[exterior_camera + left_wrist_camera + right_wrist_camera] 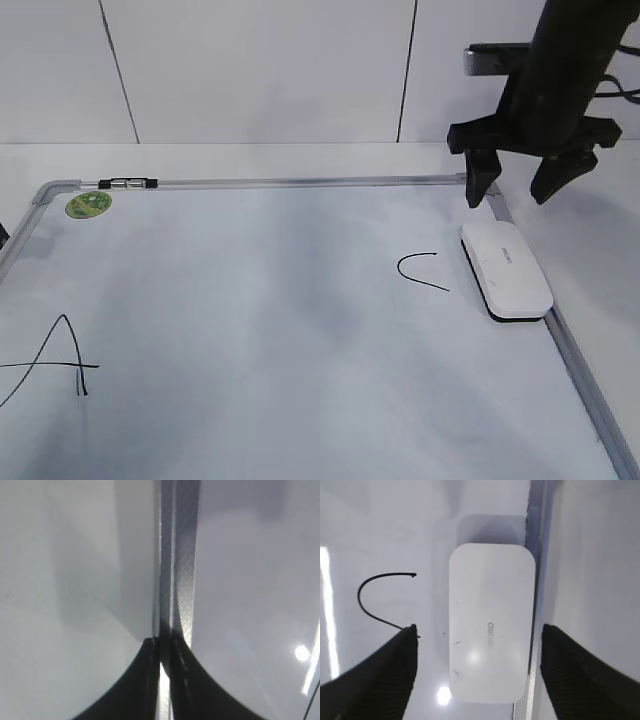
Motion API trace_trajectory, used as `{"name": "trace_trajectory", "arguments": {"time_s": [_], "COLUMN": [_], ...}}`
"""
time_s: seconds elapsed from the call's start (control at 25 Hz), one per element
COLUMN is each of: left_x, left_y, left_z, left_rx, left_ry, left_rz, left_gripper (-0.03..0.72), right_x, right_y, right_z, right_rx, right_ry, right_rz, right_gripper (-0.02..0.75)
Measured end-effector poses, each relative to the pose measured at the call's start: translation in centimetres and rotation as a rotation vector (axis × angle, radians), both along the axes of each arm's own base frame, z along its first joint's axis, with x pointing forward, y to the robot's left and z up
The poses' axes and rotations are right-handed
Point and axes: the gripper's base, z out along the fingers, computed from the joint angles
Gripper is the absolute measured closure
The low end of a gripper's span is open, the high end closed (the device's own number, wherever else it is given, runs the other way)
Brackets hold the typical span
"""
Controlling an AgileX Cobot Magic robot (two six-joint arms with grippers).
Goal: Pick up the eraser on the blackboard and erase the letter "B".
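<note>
Jaws, right gripper (515, 190): spread wide, empty, poised above the eraser (505, 269), touching nothing. Jaws, left gripper (161, 680): pressed together, empty, over the board's frame. Eraser: lying flat at 3 o'clock on the blackboard (250, 300), against the right frame rail, curved "C" mark (423, 270) just beside it at 9 o'clock. Letter "B": not visible in any view. Progress: letter "B" wiped away; eraser set back down and released.

White eraser (491, 622), grey lettering; white board (260, 300), grey frame, black marker strokes; green sticker (88, 204); black gripper (515, 185).
</note>
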Motion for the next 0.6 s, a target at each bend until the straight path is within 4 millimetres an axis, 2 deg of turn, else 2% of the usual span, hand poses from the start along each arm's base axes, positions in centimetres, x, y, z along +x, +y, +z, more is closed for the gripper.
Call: {"name": "trace_trajectory", "arguments": {"time_s": [0.32, 0.4, 0.6], "left_x": [0.0, 0.0, 0.6], "left_y": [0.0, 0.0, 0.1], "left_z": [0.0, 0.0, 0.3], "left_rx": [0.000, -0.001, -0.014], "left_ry": [0.001, 0.000, 0.005], "left_rz": [0.000, -0.001, 0.004], "left_gripper": [0.638, 0.597, 0.409], "right_x": [-3.4, -4.3, -5.7], "right_y": [-0.6, -0.7, -1.1], "right_z": [5.4, 6.4, 8.8], "right_rx": [0.042, 0.046, 0.058], "right_ry": [-0.107, -0.130, -0.191], "right_rz": [0.026, 0.027, 0.030], "right_gripper": [0.169, 0.169, 0.169]}}
